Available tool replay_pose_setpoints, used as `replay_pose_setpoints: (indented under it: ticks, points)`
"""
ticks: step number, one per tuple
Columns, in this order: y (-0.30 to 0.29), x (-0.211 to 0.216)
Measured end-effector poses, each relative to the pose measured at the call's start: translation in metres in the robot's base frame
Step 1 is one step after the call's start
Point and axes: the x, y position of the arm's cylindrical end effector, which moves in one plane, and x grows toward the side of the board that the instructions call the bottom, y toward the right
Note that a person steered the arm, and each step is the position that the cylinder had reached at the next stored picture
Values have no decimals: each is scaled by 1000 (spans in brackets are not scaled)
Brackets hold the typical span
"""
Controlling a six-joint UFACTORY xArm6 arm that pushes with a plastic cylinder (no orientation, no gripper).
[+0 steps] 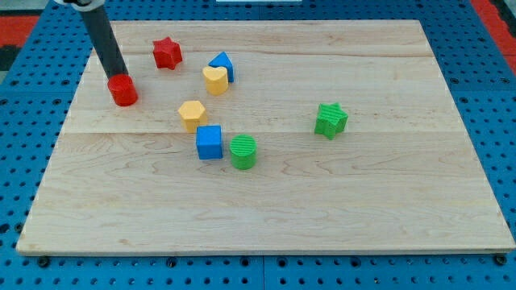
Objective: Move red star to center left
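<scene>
- Presently my tip (118, 77) stands at the top edge of the red cylinder (123, 91), touching it or nearly so, toward the upper left of the bench (387, 201).
- The red star (168, 53) lies just to the view's right of the rod and a little higher, apart from both my tip and the red cylinder.
- The end effector is a bare rod: it has no jaws to spread or press together, and it pinches nothing.
- Judging by this, the step in hand is the approach; the star looks not yet engaged.
- The next move calls for pushing the red cylinder down the bench, then bringing my tip round to above the star, then pushing down and left toward the centre of the left edge.
- The red cylinder sits near that path and is to be shoved away first.
- The yellow heart (214, 80) and blue triangle (223, 64) sit close on the star's right, leaving little room.
</scene>
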Motion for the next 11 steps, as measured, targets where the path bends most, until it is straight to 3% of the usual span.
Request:
replay_pose_setpoints:
  ticks: [1,2,3,4,5,6,7,8,9,10,11]
  points:
    - [3,1]
    - [9,55]
    - [8,44]
    - [-1,-24]
    - [-65,-74]
    - [40,-142]
    - [85,-111]
    - [-12,-80]
    - [-28,-74]
    - [-22,-121]
    - [66,-107]
